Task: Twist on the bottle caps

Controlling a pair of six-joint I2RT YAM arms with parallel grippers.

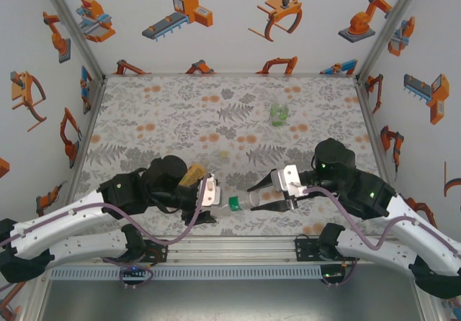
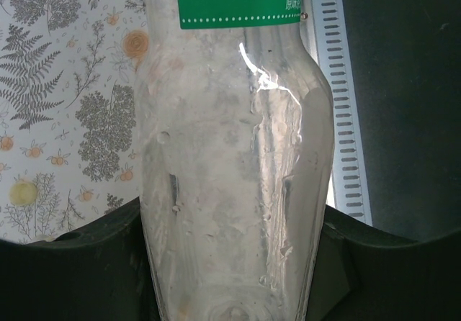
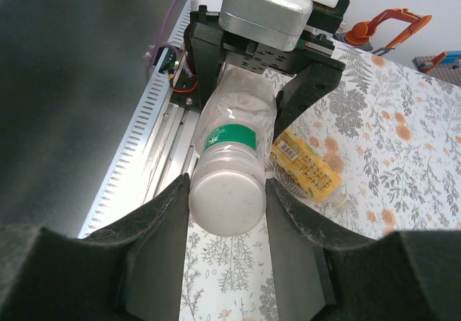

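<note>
Two claws share one bottle. The left claw (image 2: 230, 263) is clenched on a clear plastic bottle with a green band (image 2: 230, 141), held tilted over the fern-printed bench (image 1: 144, 119). Just beyond that claw lies a tall orange-yellow plastic bottle (image 1: 193, 175); a small pale yellow round cap (image 2: 23, 191) rests apart on the bench. The right claw (image 3: 227, 199) seems clamped on the clear bottle's round end. A squat green plastic bottle (image 1: 279, 114) sits well beyond it.
</note>
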